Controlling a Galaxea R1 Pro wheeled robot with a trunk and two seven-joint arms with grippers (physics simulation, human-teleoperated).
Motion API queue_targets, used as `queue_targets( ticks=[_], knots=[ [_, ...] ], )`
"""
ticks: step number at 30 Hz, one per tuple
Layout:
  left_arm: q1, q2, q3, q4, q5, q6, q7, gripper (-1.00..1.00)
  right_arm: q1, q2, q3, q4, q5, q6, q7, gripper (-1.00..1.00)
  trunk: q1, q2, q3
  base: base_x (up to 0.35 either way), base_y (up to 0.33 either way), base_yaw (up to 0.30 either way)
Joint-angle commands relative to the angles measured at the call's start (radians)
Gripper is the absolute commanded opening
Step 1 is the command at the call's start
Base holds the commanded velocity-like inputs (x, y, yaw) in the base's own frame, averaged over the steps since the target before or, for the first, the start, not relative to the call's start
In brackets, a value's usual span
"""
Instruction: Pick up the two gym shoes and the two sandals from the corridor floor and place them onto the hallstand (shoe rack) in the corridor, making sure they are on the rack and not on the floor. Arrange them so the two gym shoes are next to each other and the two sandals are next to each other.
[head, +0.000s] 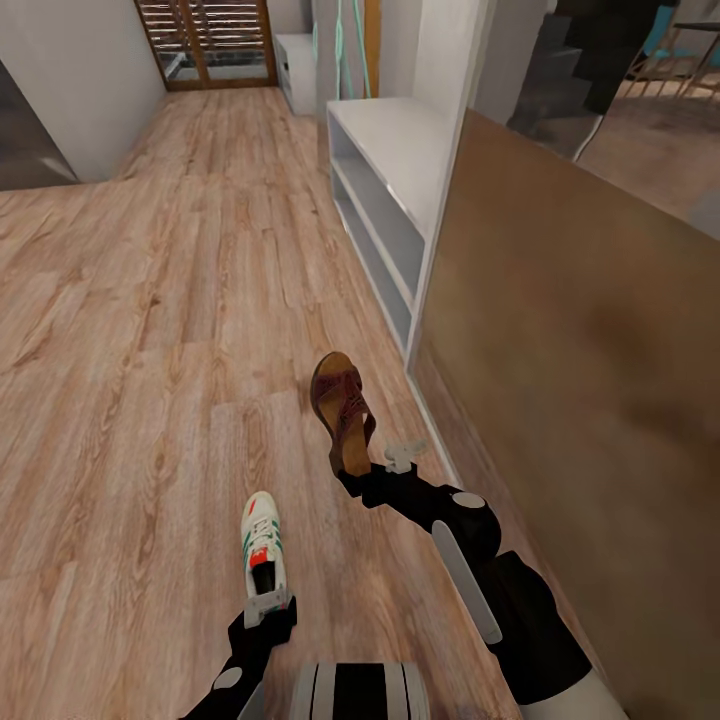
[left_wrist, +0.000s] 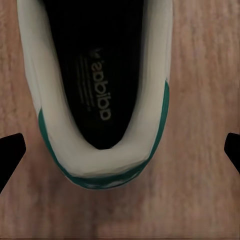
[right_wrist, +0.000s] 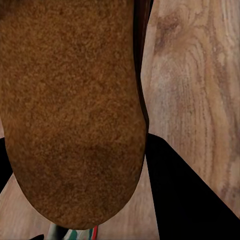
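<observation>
we carry one sandal (head: 341, 405) clenched heel-first in our right end effector (head: 385, 468), raised off the corridor floor (head: 150, 330) for the shelf unit (head: 385, 180) at one o'clock. our left end effector (head: 268, 603) grips a gym shoe (head: 263, 540) by its heel, ready to shelve both together.

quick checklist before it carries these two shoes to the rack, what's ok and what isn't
1. Right gripper clamped on the sandal: ok, heel end held, sandal lifted and tilted.
2. Left gripper clamped on the gym shoe: cannot tell, the fingers flank the heel with gaps in the left wrist view.
3. Gym shoe off the corridor floor: cannot tell.
4. White shelf unit ahead on the right, shelves open: ok.
5. Floor between robot and unit free of obstacles: ok.
6. Second sandal and second gym shoe located: not ok.
</observation>
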Motion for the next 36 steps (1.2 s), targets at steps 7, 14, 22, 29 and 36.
queue_targets(
  ticks=[7, 14, 22, 29, 36],
  knots=[
    [-0.001, -0.001, 0.005, 0.001, -0.011, -0.003, 0.004, 1.00, 0.000, 0.000, -0.001, -0.001, -0.003, 0.006, 0.002, -1.00, 0.002, -0.001, -0.020, 0.000, 0.000, -0.002],
    [-0.001, -0.001, 0.005, 0.001, -0.011, -0.003, 0.004, 1.00, 0.000, 0.000, -0.001, 0.000, -0.003, 0.006, 0.002, -1.00, 0.002, -0.002, -0.024, 0.000, 0.000, 0.000],
    [-0.001, -0.001, 0.005, 0.001, -0.011, -0.003, 0.004, 1.00, 0.000, 0.000, -0.001, -0.001, -0.003, 0.006, 0.002, -1.00, 0.004, -0.003, -0.040, 0.000, 0.000, 0.000],
    [-0.001, -0.001, 0.004, 0.001, -0.011, -0.003, 0.004, 1.00, 0.000, 0.000, -0.001, -0.001, -0.003, 0.006, 0.002, -1.00, 0.004, -0.003, -0.040, 0.000, 0.000, 0.000],
    [-0.001, -0.001, 0.004, 0.002, -0.011, -0.003, 0.004, 1.00, 0.000, 0.000, -0.001, -0.001, -0.003, 0.006, 0.002, -1.00, 0.004, -0.003, -0.040, 0.095, 0.000, 0.000]
  ],
)
